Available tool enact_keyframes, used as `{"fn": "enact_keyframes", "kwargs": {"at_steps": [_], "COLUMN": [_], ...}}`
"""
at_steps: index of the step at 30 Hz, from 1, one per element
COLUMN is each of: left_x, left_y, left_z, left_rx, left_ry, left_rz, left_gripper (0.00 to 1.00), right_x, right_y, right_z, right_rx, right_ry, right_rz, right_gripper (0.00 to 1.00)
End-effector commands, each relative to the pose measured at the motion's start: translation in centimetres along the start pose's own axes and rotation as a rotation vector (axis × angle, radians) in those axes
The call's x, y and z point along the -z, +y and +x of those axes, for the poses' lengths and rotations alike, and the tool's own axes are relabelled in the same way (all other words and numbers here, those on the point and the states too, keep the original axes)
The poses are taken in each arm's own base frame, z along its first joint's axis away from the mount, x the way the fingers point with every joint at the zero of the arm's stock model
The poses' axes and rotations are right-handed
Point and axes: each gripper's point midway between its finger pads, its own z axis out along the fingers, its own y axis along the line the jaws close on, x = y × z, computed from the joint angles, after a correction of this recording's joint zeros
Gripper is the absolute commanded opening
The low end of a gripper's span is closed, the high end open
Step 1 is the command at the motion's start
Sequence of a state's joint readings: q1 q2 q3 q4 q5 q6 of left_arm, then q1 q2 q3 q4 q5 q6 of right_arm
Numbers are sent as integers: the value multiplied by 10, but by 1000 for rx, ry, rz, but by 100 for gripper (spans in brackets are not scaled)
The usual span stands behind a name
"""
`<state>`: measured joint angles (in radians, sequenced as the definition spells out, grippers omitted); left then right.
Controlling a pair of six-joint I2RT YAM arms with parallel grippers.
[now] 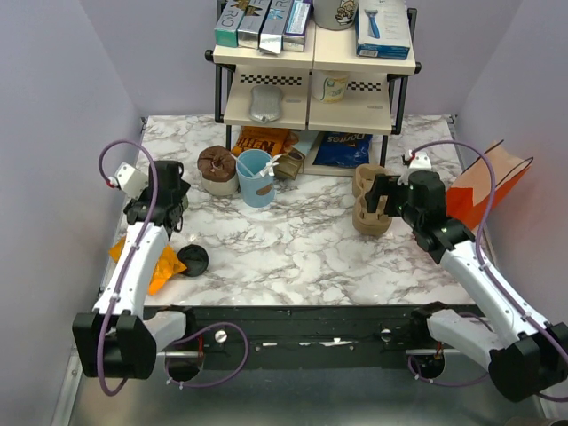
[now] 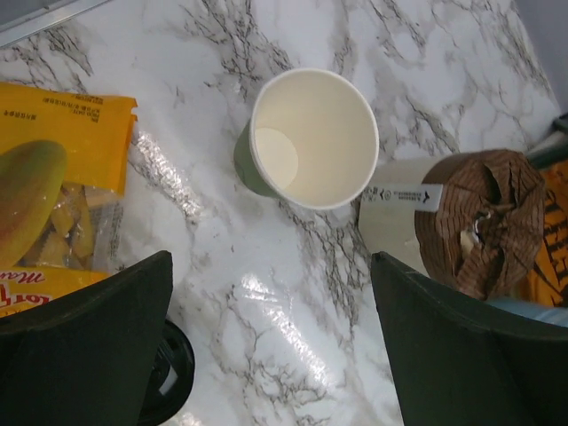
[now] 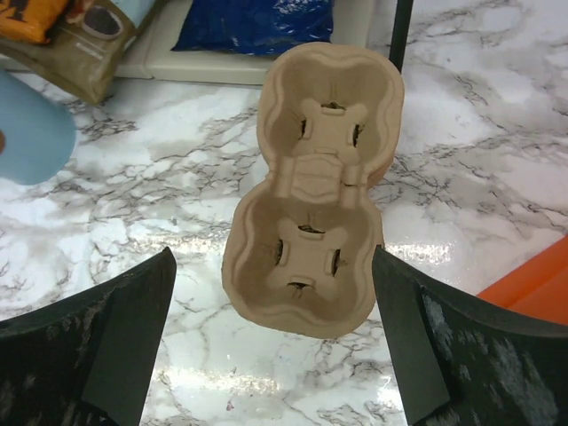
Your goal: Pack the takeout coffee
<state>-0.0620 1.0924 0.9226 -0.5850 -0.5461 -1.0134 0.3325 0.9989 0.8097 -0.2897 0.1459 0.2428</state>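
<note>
The takeout coffee cup stands upright on the marble with no lid on; it has dark olive-green sides and an empty white inside. Its round black lid lies flat on the table apart from it and also shows in the left wrist view. My left gripper is open and empty, hovering above the table just short of the cup. In the top view the left gripper hides the cup. My right gripper is open and empty above the brown pulp cup carriers.
A yellow snack bag lies left of the cup. A brown paper-topped cup and a light blue cup stand to its right. An orange paper bag stands at the right edge. A loaded shelf rack stands at the back.
</note>
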Motion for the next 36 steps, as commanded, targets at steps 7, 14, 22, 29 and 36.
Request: {"fn": "enact_keyframes", "kwargs": {"at_steps": [7,14,22,29,36], "left_x": [-65,-86,-99,-106,-107], "left_y": [-1,11,20,15,13], "left_z": [-25,-11,13,18,18], "left_rx": [47,12,9,-21,-51], "left_ry": [-4,61,121,151,177], "left_rz": [-140,-245,-272,-267,-283], "left_gripper": [94,89,81,52,28], "right_x": [3,0,2,2,6], "right_y": [11,1,-7,-10,-12], "right_z": [-7,-7,-7,-6,-9], "right_rx": [28,27,24,25,21], "right_ry": [-86,-76,-78,-78,-90], "right_rz": [-79,-18,19,40,47], "right_gripper": [100,100,100,100,100]}}
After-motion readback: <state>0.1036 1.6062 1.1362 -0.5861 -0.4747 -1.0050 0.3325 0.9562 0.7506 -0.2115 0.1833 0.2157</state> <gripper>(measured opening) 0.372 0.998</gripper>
